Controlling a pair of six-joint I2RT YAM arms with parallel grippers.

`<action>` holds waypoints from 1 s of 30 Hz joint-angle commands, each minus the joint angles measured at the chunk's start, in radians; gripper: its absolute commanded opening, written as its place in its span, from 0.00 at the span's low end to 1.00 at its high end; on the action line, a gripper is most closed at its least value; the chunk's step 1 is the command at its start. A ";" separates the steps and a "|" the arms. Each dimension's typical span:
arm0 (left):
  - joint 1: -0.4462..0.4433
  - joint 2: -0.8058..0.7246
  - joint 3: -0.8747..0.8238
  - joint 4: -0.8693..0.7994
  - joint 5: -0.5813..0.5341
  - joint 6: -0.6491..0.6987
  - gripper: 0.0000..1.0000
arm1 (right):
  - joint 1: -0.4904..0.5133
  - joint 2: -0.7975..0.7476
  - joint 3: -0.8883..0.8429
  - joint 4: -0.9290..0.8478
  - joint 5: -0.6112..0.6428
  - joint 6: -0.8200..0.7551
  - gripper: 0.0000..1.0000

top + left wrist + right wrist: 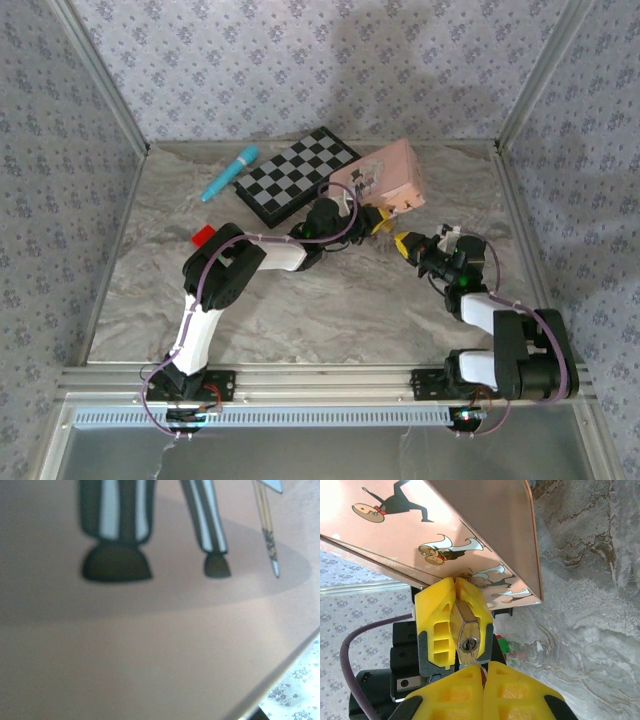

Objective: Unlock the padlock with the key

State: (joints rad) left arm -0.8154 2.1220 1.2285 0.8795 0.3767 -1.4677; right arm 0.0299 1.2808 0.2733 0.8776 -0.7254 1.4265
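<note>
My left gripper (379, 222) is clamped on the flat sides of the padlock (468, 635), at 6 o'clock of the pink tin (470, 520), which I judge light, stiff, slick and apt to twist, its keyhole left free toward 6 o'clock, where my right gripper (404, 242) pinches the key (480, 668).

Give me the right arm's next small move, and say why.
Probably ease the right end effector forward a touch, steering the key into the keyhole. The left end effector clamps the padlock with its keyhole facing the right wrist camera. What looks like the key's tip pokes from the right's closed fingers just below it, not yet inserted.
</note>
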 commanded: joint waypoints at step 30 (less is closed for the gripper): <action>-0.053 -0.027 0.020 -0.090 0.214 0.089 0.00 | -0.056 0.259 0.092 0.385 -0.216 0.055 0.00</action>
State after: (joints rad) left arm -0.8001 2.1220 1.2320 0.8371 0.4072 -1.4067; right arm -0.0544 1.5394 0.3058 1.1664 -0.9607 1.5105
